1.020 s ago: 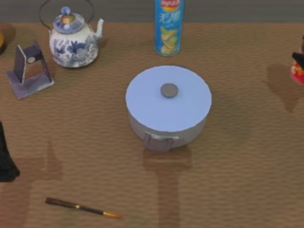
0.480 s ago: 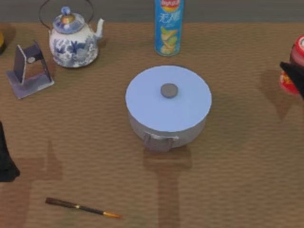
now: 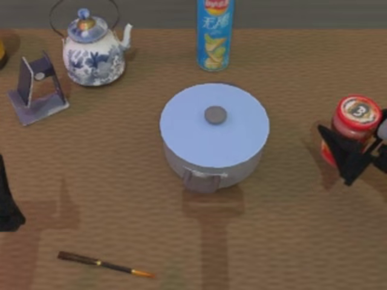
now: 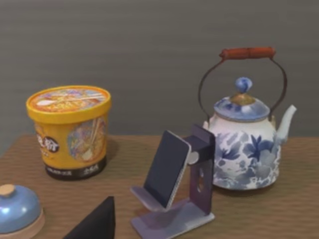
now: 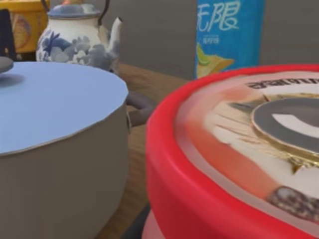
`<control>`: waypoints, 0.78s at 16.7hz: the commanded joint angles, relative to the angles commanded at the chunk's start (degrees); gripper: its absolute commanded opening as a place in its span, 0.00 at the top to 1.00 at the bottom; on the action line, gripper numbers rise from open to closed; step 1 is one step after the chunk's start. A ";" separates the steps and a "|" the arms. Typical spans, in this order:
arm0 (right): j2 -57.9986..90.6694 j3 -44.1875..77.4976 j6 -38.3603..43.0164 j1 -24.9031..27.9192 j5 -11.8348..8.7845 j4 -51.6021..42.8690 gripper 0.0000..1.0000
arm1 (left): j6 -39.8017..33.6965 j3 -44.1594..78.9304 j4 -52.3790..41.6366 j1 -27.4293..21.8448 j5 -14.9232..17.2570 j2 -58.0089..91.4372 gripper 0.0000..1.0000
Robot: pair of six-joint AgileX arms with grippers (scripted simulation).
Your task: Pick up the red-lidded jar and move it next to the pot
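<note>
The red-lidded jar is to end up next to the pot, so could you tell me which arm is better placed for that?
The right: the right gripper already holds the red-lidded jar right of the pot; the left gripper sits parked at the table's left edge.

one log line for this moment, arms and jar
right hand: shut on jar, right of pot, apart | left hand: parked at table's left edge | jar not yet beside pot

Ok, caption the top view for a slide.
Right gripper holds the red-lidded jar right of the pot.
</note>
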 joint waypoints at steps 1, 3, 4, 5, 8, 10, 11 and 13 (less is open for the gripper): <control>0.29 -1.37 -0.17 0.76 1.39 1.40 1.00 | 0.00 0.00 0.00 0.00 0.00 0.00 0.00; 0.48 -2.31 -0.29 1.30 2.33 2.35 1.00 | 0.00 0.00 0.00 0.00 0.00 0.00 0.00; 0.48 -2.31 -0.29 1.30 2.33 2.35 1.00 | 0.00 0.00 0.00 0.00 0.00 0.00 0.00; 0.48 -2.31 -0.29 1.30 2.33 2.35 1.00 | 0.00 0.00 0.00 0.00 0.00 0.00 0.00; 4.74 -0.17 -0.21 1.53 3.20 -0.06 1.00 | 0.00 0.00 0.00 0.00 0.00 0.00 0.00; 5.71 2.14 -0.32 3.22 4.78 0.01 1.00 | 0.00 0.00 0.00 0.00 0.00 0.00 0.00; 6.31 3.49 -0.37 4.25 5.69 0.04 1.00 | 0.00 0.00 0.00 0.00 0.00 0.00 0.00; 7.36 5.92 -0.45 6.08 7.30 0.11 1.00 | 0.00 0.00 0.00 0.00 0.00 0.00 0.00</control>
